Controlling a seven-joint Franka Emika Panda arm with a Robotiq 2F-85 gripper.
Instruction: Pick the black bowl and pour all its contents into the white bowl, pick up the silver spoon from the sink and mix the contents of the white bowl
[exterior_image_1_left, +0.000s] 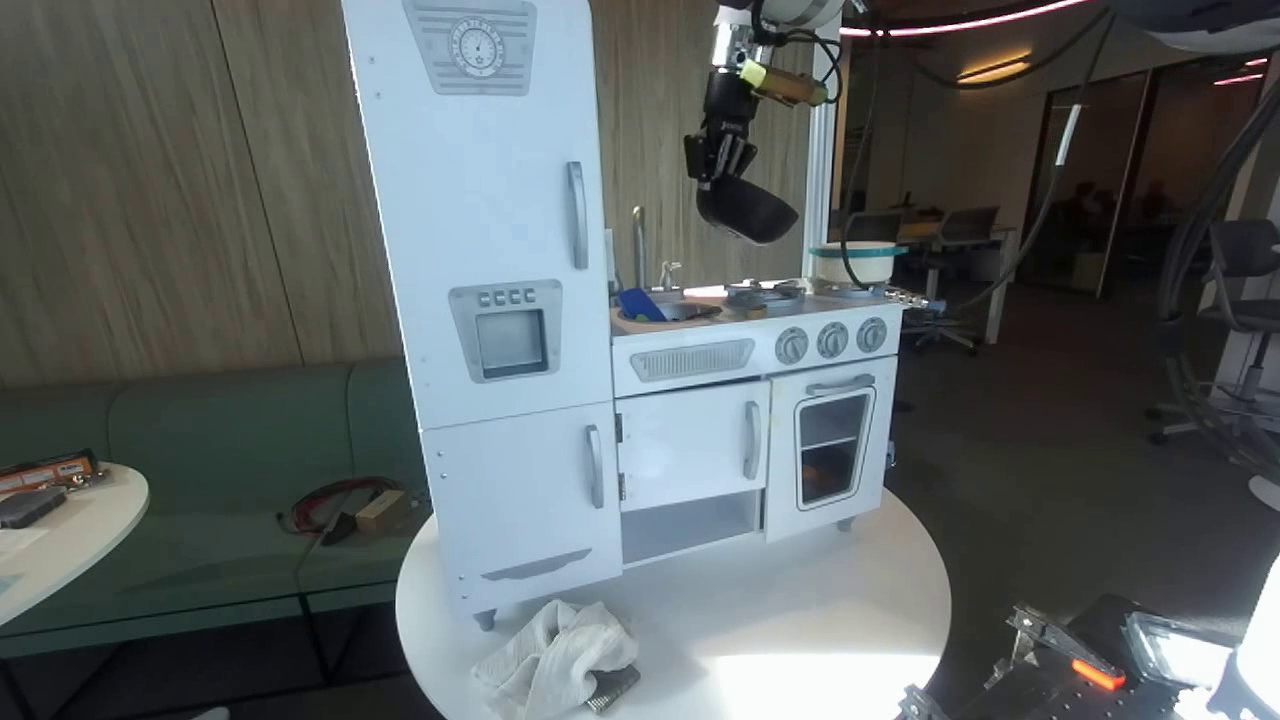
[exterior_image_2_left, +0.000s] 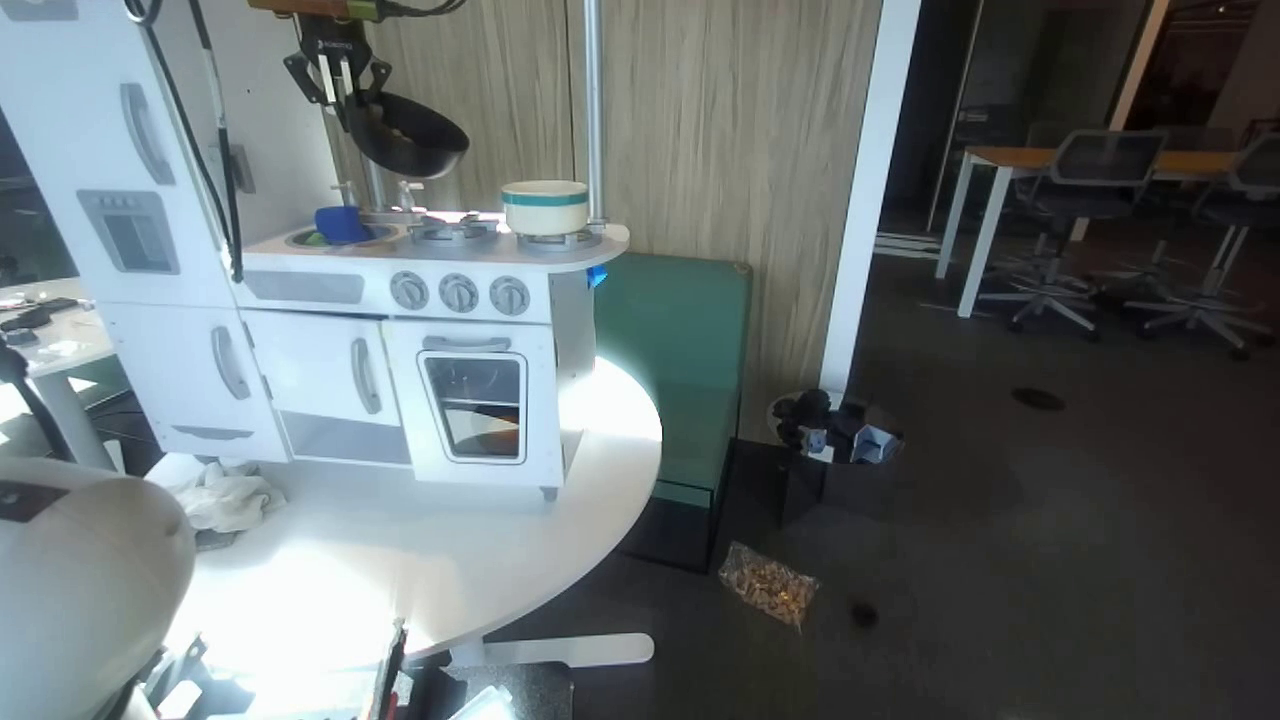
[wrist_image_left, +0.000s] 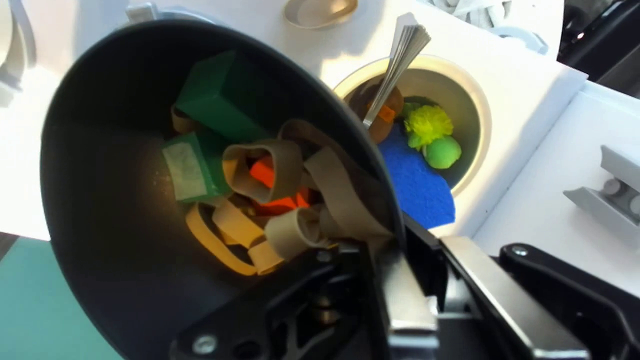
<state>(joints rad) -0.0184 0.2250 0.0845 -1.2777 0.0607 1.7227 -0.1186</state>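
My gripper (wrist_image_left: 409, 239) is shut on the rim of the black bowl (wrist_image_left: 100, 150), which hangs tilted above the toy worktop in both exterior views. Inside the bowl the wrist view shows green blocks (wrist_image_left: 215, 100), beige and yellow rings (wrist_image_left: 277, 167) and orange pieces. On the far-end burner stands the white bowl (exterior_image_2_left: 545, 212), upright with a teal band, lower than the black bowl. The sink (wrist_image_left: 472, 95) holds the silver spoon (wrist_image_left: 397, 67), its ridged handle leaning over the rim and its lower end hidden behind the black bowl. A blue cloth (wrist_image_left: 417, 180) and green and yellow items share the basin.
Beside the sink rises the tall fridge section (exterior_image_1_left: 490, 230). A thin tap (exterior_image_1_left: 640, 245) stands behind the basin. An oval beige piece (wrist_image_left: 320, 12) lies on the worktop near its front. Dark cables (exterior_image_2_left: 205, 130) hang in front of the kitchen. A white cloth (exterior_image_1_left: 560, 655) rests on the table below.
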